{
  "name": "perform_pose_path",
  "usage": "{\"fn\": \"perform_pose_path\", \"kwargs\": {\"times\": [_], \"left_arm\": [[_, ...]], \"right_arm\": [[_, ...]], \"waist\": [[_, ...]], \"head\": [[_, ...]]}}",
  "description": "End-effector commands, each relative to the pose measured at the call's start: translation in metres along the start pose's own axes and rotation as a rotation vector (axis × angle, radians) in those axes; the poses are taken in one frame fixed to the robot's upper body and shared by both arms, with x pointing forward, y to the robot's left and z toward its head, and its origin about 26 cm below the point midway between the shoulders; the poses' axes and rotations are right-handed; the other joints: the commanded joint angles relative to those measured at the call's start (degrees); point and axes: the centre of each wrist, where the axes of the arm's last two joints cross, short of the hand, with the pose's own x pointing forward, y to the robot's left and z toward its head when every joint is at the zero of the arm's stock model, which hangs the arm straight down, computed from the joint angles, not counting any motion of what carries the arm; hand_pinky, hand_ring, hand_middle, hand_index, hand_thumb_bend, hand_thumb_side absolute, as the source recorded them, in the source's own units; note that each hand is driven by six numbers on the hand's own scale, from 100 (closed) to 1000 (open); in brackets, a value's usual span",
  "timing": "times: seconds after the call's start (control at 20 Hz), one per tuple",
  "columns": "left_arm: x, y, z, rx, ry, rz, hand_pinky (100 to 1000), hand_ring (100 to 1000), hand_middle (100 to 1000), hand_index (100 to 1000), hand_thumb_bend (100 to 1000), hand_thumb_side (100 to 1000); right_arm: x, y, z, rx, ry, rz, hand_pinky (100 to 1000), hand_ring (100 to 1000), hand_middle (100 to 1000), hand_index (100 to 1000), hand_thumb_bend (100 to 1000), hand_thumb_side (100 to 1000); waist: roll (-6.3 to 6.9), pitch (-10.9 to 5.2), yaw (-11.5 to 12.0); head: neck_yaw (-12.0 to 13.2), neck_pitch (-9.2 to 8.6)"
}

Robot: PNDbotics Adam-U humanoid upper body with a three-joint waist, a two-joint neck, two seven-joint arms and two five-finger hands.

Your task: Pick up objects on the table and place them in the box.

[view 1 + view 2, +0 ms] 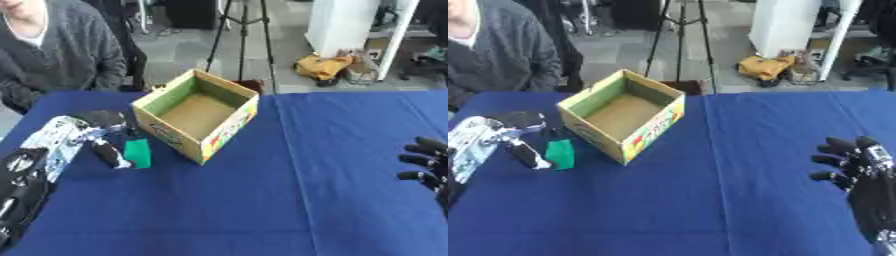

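On the blue table [289, 200], near its left side, a small green block [137, 153] is sitting just beside the open cardboard box [197, 114] — the box looks empty inside. The left hand [103, 136] is reaching around the green block, with a finger on its left side and the rest of the hand further left; it looks like it is closing on the block, but I cannot tell if it is holding it yet. To do this well, the hand should be getting fingers on both sides of the block, lifting it straight up, and clearing the box's near wall before letting go. The right hand [852, 165] is resting at the right edge, fingers loosely bent — holding nothing.
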Motion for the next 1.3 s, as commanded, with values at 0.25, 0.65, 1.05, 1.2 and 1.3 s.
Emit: {"fn": "perform_pose_path", "kwargs": {"times": [0.25,0.65,1.05,1.2,1.3], "left_arm": [[-0.006,-0.01,-0.003,0.062,0.035,0.025,678,677,694,781,451,382],[-0.006,-0.006,-0.002,0.089,0.021,0.007,689,684,704,787,494,398],[-0.005,0.004,0.004,0.062,0.017,-0.021,692,690,707,785,499,397],[-0.006,-0.001,0.003,0.032,0.018,-0.023,692,690,708,784,499,397],[-0.007,-0.001,0.003,0.031,0.02,-0.026,694,693,710,784,496,399]], "right_arm": [[0.01,-0.002,-0.004,0.01,-0.036,0.012,572,731,698,805,100,1000],[0.011,-0.002,-0.005,0.008,-0.039,0.013,572,731,697,805,100,1000],[0.011,-0.002,-0.005,0.009,-0.037,0.013,572,731,697,804,100,1000],[0.011,-0.002,-0.005,0.006,-0.037,0.014,572,731,697,804,100,1000],[0.011,-0.002,-0.005,0.006,-0.037,0.013,572,731,697,804,100,1000]], "waist": [[-0.16,-0.21,-0.22],[-0.27,-0.16,-0.2],[-0.2,-0.37,-0.11],[-0.32,-0.33,-0.15],[-0.3,-0.3,-0.13]], "head": [[0.11,-0.35],[0.09,-0.4],[0.08,-0.4],[0.08,-0.4],[0.1,-0.36]]}}
